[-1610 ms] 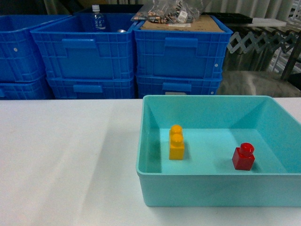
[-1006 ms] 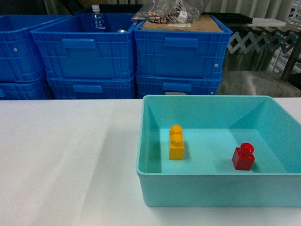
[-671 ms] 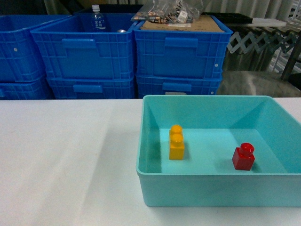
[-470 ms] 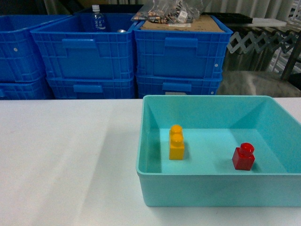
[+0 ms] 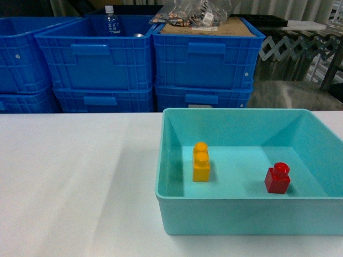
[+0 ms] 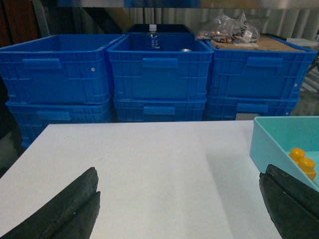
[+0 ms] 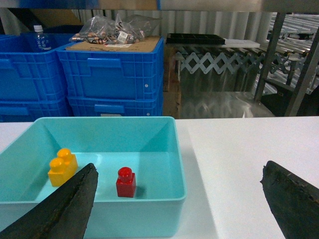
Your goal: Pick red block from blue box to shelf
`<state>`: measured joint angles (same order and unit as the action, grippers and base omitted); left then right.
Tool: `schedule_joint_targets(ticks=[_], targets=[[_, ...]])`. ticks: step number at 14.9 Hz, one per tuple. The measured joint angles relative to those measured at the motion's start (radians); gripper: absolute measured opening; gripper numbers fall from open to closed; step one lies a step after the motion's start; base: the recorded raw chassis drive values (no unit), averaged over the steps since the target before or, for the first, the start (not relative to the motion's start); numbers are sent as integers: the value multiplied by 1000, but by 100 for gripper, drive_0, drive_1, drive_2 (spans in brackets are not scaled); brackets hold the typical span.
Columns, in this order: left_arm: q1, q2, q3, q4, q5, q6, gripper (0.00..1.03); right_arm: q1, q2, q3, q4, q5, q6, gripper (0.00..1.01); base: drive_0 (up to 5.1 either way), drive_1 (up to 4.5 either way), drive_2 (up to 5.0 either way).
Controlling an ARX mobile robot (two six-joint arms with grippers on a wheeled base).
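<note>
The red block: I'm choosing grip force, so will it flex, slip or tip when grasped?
The red block looks like hard moulded plastic, so it is probably stiff and light. Its glossy faces may be slippery, so squeezing the flat sides seems safer than the round stud. It sits upright on the blue box floor on a squat base, so tipping seems unlikely.

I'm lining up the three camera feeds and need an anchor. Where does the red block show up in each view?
Head: the red block stands at lower right, inside the blue box, near its front wall.
Left wrist-mounted: not in view; only the box's left corner and the yellow brick show at the right edge.
Right wrist-mounted: lower left of centre, inside the box.
Shared landmark: the yellow brick, to the left of the red block in both views that show the two.
</note>
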<state>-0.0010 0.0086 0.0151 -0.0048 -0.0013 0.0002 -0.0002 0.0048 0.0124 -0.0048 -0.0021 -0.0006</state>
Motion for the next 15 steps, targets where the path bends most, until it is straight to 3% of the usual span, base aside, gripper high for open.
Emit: schedule_joint_targets(ticks=[13, 14, 15], targets=[[0, 0, 0, 0, 0, 0, 98, 0, 0, 0, 0, 0, 0, 98, 0, 0, 0], [0, 0, 0, 0, 0, 0, 98, -22, 18, 15, -58, -64, -23, 98, 0, 0, 0], [0, 0, 0, 1, 2, 0, 98, -45, 154, 51, -88, -191, -65, 98, 0, 0, 0]])
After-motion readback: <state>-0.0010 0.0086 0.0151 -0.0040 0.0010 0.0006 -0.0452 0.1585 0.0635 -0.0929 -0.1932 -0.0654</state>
